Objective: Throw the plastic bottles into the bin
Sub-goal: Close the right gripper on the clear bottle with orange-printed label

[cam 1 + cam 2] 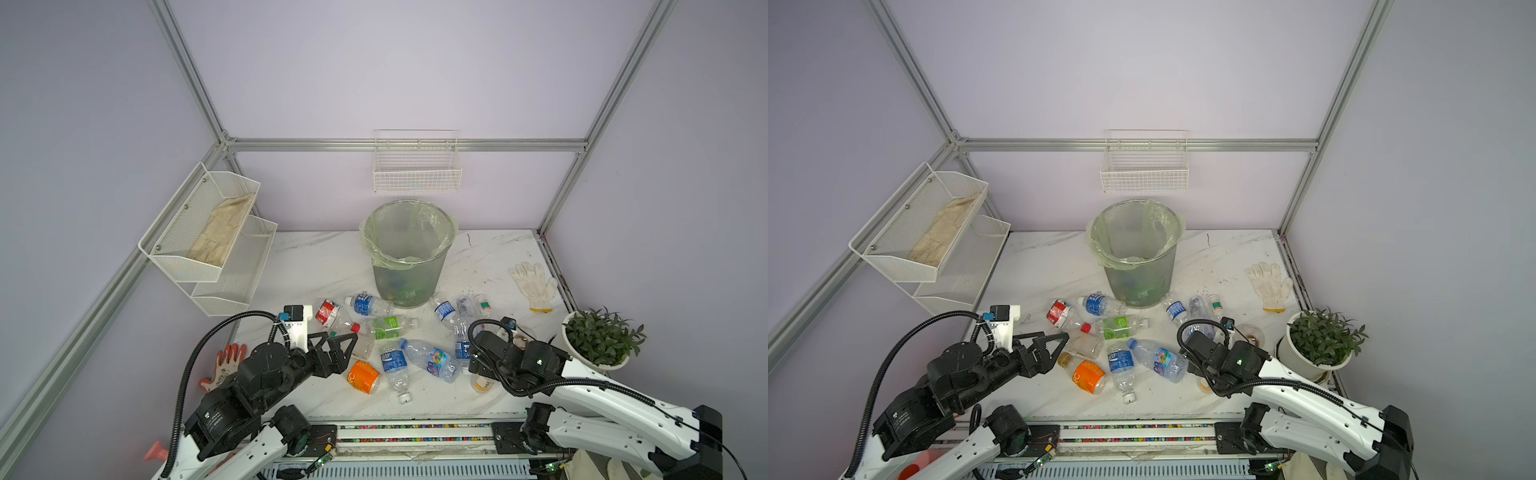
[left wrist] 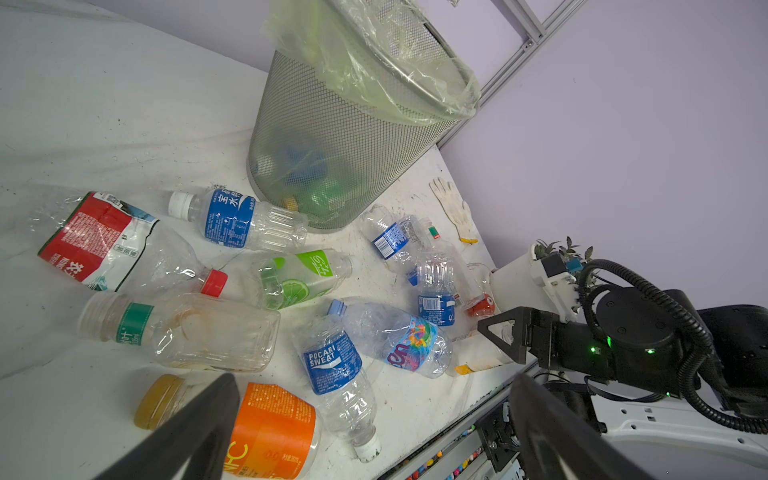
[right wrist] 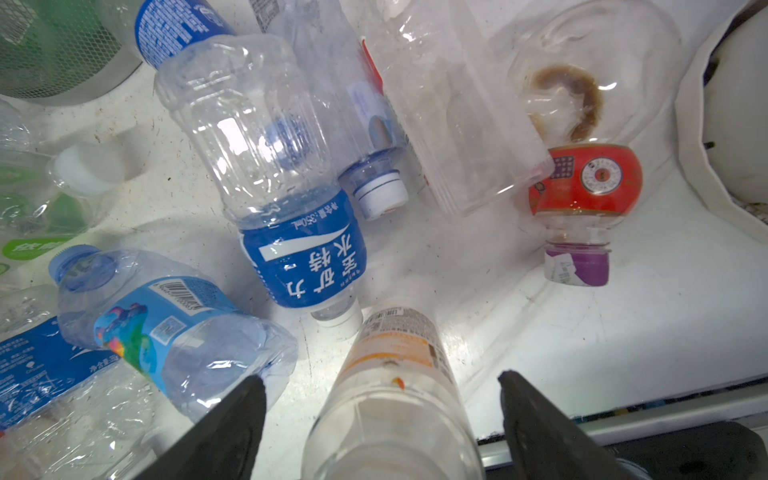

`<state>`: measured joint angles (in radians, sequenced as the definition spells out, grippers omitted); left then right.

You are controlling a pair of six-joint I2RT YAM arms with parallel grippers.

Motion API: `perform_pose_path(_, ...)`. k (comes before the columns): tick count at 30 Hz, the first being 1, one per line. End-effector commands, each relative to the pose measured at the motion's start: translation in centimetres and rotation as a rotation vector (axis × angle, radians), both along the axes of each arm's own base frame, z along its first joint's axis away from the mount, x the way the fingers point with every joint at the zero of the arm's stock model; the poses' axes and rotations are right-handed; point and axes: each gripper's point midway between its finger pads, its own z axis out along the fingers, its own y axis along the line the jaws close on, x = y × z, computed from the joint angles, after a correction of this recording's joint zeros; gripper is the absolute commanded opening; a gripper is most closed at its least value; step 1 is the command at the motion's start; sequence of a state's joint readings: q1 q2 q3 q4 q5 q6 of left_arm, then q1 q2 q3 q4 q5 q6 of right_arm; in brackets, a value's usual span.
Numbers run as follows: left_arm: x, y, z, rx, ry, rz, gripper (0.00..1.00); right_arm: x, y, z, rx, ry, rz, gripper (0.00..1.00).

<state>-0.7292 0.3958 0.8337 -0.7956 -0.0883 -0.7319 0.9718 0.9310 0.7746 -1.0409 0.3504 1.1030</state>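
Evidently little is done yet: the bin [image 1: 409,253], at the middle of both top views, shows only a few blue and green shapes through its mesh, while about a dozen plastic bottles [image 1: 392,328] lie scattered just below it in frame. The left gripper [image 1: 341,337], jaws spread, hovers lower left, near an orange-labelled bottle [image 1: 363,376]. The right gripper [image 3: 381,376], also spread, straddles a pale-labelled bottle [image 3: 390,345] at lower centre of the right wrist view, not visibly touching it.
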Motion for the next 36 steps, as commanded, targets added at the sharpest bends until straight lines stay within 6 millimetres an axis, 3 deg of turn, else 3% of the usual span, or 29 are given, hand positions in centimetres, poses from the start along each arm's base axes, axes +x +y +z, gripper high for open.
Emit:
perform_pose_path(1, 0.2, 0.3, -0.1, 0.024, -0.033, 0.006, 1.0, -0.3, -0.3, -0.5, -0.036, 0.027, -0.023, 0.87)
perform_pose_path(7, 0.9, 0.0, -0.2, 0.079, -0.033, 0.006, 1.0, -0.4, 0.2, -0.9, -0.047, 0.05, -0.001, 0.72)
perform_pose_path(15, 2.0, -0.9, -0.1, 0.127, -0.047, -0.004, 1.0, -0.1, 0.7, -0.9, -0.035, 0.047, 0.006, 0.33)
perform_pose_path(20, 2.5, -1.3, -0.3, 0.131, -0.047, -0.004, 1.0, 0.6, 2.3, -0.4, 0.019, 0.019, 0.04, 0.26)
perform_pose_path(25, 2.6, -2.0, -0.5, 0.089, -0.039, -0.018, 1.0, 1.5, 2.6, 3.4, 0.049, -0.054, 0.047, 0.25)
perform_pose_path(36, 2.6, -1.7, -0.9, 0.081, -0.029, -0.004, 1.0, 4.4, 4.2, 15.4, 0.161, -0.301, 0.099, 0.26)
